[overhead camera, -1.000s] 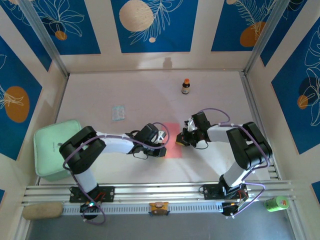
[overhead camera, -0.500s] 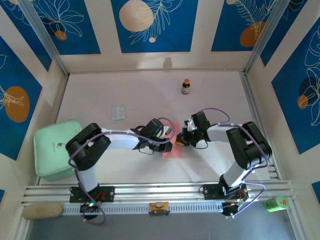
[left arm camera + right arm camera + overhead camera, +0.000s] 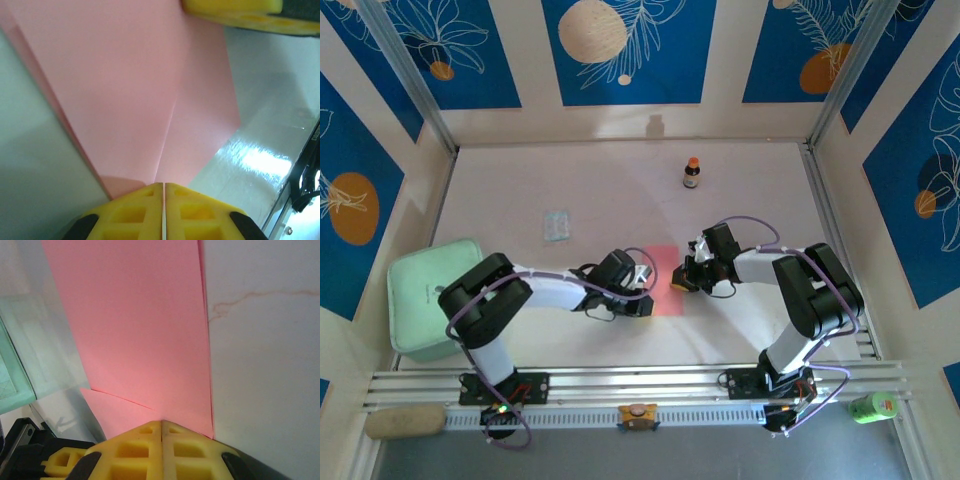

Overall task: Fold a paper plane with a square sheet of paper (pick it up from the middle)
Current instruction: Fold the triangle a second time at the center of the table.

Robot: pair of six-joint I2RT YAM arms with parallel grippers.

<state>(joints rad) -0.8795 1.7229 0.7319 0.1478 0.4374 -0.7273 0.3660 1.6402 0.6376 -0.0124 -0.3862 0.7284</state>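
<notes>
1. Roughly midway between the left and right edges of the table (image 3: 520,180), and closer to its near edge than its far one, the square sheet of paper (image 3: 663,272) lies flat. It is salmon pink and partly folded. The wrist views show a crease and overlapping layers.
2. The left gripper (image 3: 648,290) sits at the paper's left edge. Its jaws are closed, the yellow fingers (image 3: 130,212) pressed together with only a hairline seam between them. Their tips meet the paper where the crease ends. Whether any paper is nipped in that seam cannot be told.
3. The right gripper (image 3: 681,284) sits opposite, at the paper's right edge. Its jaws are likewise closed tight, with the fingers (image 3: 135,445) together and their tips touching the sheet's border. A hold on the sheet cannot be confirmed.
4. A small brown bottle (image 3: 692,173) stands upright near the far edge, well apart from the paper.
5. A pale bluish packet (image 3: 556,225) lies left of centre, apart from both arms.
6. A pale green box (image 3: 425,300) sits by the near-left corner.
</notes>
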